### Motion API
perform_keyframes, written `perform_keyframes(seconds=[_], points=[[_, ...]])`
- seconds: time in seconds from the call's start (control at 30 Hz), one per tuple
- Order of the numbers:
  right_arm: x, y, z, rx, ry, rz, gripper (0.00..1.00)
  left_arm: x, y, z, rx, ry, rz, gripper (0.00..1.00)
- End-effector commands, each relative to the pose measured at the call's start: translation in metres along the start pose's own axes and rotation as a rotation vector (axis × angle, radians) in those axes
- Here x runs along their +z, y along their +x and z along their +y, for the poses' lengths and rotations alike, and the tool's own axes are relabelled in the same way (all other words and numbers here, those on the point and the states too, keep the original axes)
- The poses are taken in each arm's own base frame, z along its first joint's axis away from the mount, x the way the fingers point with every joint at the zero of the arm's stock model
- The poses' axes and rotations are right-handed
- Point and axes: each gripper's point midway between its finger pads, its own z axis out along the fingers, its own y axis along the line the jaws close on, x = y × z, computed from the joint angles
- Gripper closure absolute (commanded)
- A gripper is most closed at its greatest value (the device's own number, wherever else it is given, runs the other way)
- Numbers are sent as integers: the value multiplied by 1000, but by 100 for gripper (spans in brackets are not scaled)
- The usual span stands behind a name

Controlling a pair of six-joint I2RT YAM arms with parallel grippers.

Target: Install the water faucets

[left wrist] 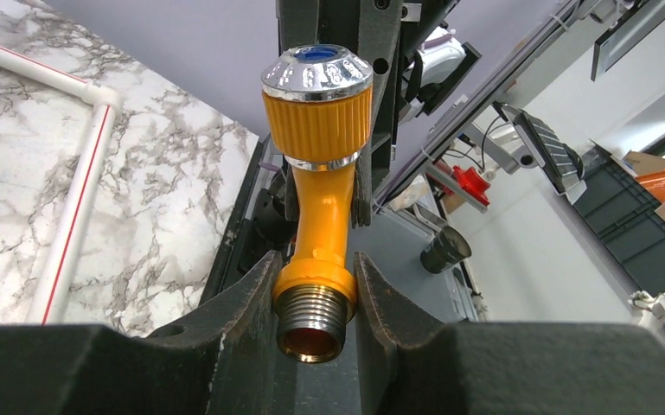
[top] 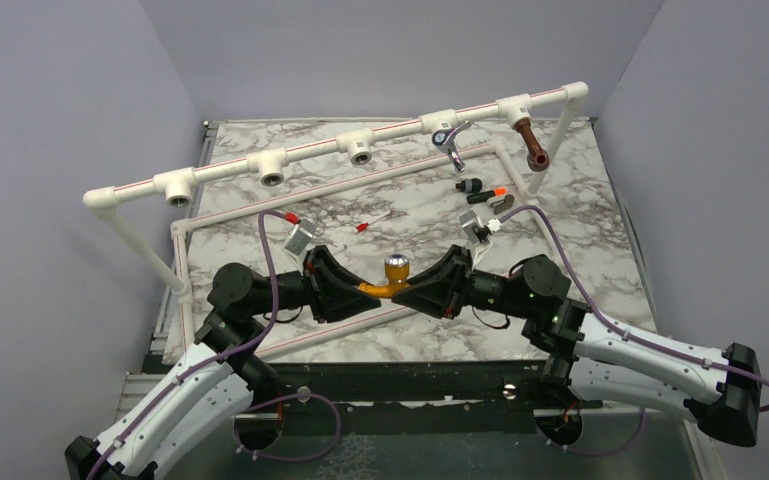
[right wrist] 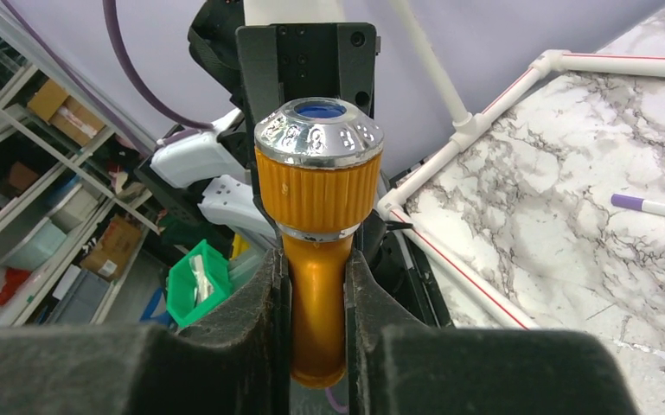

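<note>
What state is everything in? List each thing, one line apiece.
mustard-yellow faucet: gripped at both ends, knob up
left gripper: shut on its threaded end
right gripper: shut on its spout
chrome faucet: fitted on the pipe rail
copper-brown faucet: fitted on the pipe rail
black orange-tipped item: lying loose on the table
three left tees: empty

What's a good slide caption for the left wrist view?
Left gripper clamps the yellow faucet by its threaded end, silvery knob at the far end.
</note>
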Motion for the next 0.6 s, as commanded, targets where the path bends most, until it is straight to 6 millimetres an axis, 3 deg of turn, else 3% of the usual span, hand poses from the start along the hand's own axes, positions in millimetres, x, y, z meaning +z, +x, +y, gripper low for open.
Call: perform_keyframes(seconds=[0.0, 0.07, 0.1, 0.2, 0.33, 0.43, 0.57], points=[[1, -13, 12, -36, -35, -34, 99, 1, -3, -5, 13, 16, -2, 100], [0, -14, 12, -43, -32, -38, 99, 1, -4, -4, 14, 8, -5, 100], [-1, -14, 11, -48, -26, -40, 99, 1, -5, -3, 14, 2, -6, 93], [-4, -18, 9, -69, 0, -44, 99, 1, -7, 3, 16, -48, -3, 43], [-9, -24, 5, -109, 44, -48, 99, 0, -16, 8, 69, -122, 2, 12], [-13, -30, 1, -146, 90, -48, 99, -3, -25, 13, 106, -198, 18, 2], [-22, -41, -9, -212, 185, -52, 99, -12, -45, 28, 184, -381, 39, 1]])
